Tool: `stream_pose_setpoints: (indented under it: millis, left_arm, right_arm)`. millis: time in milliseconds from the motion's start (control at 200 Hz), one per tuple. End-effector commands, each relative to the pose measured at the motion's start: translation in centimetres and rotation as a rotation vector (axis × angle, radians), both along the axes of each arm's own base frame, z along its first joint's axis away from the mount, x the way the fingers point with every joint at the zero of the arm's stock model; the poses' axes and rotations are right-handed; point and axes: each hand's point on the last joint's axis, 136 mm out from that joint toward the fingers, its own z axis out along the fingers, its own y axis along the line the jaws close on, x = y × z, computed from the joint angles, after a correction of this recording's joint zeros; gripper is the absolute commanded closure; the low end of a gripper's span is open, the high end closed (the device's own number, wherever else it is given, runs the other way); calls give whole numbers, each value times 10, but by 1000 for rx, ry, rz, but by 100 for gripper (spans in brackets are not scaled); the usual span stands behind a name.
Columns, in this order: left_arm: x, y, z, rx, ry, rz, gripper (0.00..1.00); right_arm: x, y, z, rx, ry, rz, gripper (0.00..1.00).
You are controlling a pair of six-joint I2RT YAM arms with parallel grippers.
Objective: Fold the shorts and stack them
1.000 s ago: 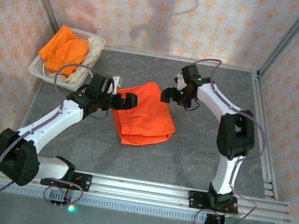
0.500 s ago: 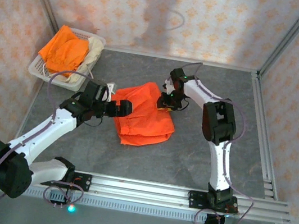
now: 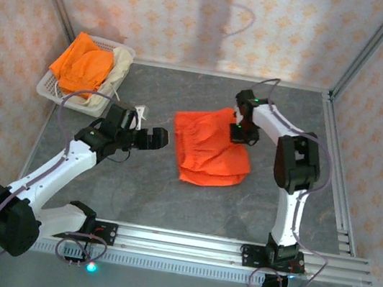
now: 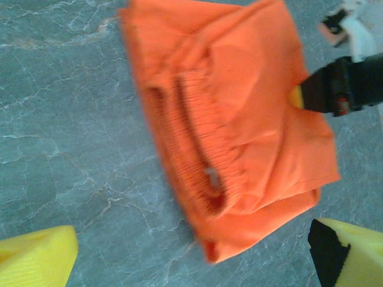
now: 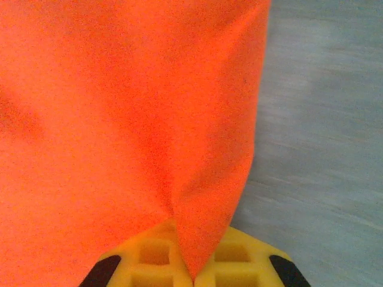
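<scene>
Three pairs of shorts are out here: two orange, one cream. One orange pair (image 3: pixel 211 150) lies loosely doubled over on the grey table (image 3: pixel 133 192), between the two grippers.

The right gripper (image 3: pixel 241 132) sits at that pair's far right corner and is clamped on it. From its own camera I can see the two yellow fingers (image 5: pixel 149 257) pressed together with a fold of orange cloth pinched up between them. The rest of the cloth spreads ahead of the fingers and off to their left. Bare table shows to their right.

The left gripper (image 3: pixel 156 138) stands wide open and holds nothing. Its two yellow fingers (image 4: pixel 36 257) are spread far apart at either side of its camera's view. The pair on the table lies just ahead of it, not touching it, with the gathered elastic waistband turned toward it and running away from the fingers. Across the cloth from this gripper, the other gripper's dark finger bites the far edge.

Behind and to the outer side of the left gripper, well apart from it, sits one white mesh basket (image 3: pixel 49 86) near the far left corner. It holds the other two pairs. The second orange pair (image 3: pixel 80 64) is heaped on top, and the cream pair (image 3: pixel 120 67) lies under it, draped over the side of the basket nearer the gripper.
</scene>
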Motion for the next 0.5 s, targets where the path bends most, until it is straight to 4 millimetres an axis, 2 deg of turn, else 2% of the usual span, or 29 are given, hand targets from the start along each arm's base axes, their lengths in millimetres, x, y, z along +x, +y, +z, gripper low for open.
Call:
stream_pose_setpoints:
  millis: [0,110,275,390,495]
  left_arm:
    - [-3,6,2,37,-26,-1,0]
    - [-2,8,1,50,-31,4,0]
    - [-1,6,-1,39,-23,3,0]
    - [0,4,-3,41,-18,-10,0]
    - [0,2,-6,44,-4,-26,0]
  right_arm:
    - [-9,-95,39,-338,-45,-40,100]
    - [-14,-148,60,-443,-101,-130,100]
    - [-20,-216,77,-713,-127,-182,100]
    - [-22,-245,75,-860,-115,-179,100]
    - [-22,-263,69,-908,-102,-193,100]
